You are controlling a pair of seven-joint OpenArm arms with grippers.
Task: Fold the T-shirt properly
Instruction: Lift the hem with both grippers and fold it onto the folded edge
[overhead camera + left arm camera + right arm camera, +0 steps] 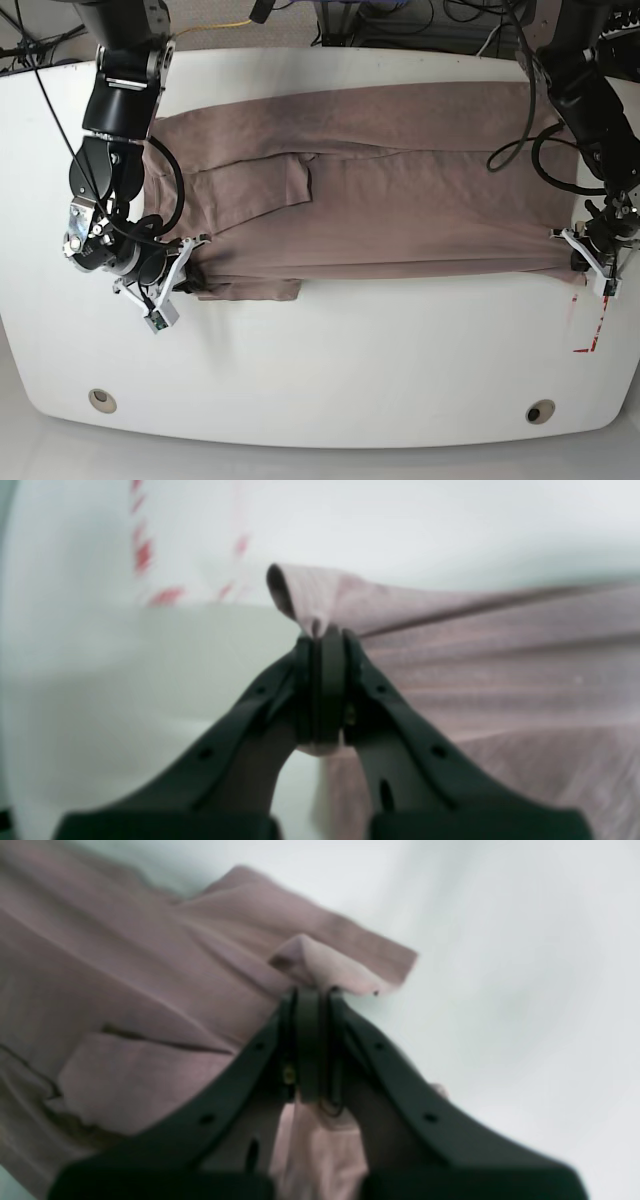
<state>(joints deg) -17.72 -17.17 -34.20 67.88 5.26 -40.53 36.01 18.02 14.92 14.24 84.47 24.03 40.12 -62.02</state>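
Observation:
The mauve-brown T-shirt (380,190) lies stretched lengthwise across the white table, folded along its near edge, with a sleeve folded onto its body. My left gripper (322,632) is shut on a corner of the T-shirt (500,670); in the base view it (572,252) sits at the shirt's right near corner. My right gripper (312,990) is shut on a pinched fold of the T-shirt (125,970); in the base view it (192,255) sits at the left near corner, by the sleeve.
The white table (330,370) has a rounded front edge with two round holes (100,399). Red tape marks (590,335) lie by the left gripper. Cables (400,20) run along the far edge.

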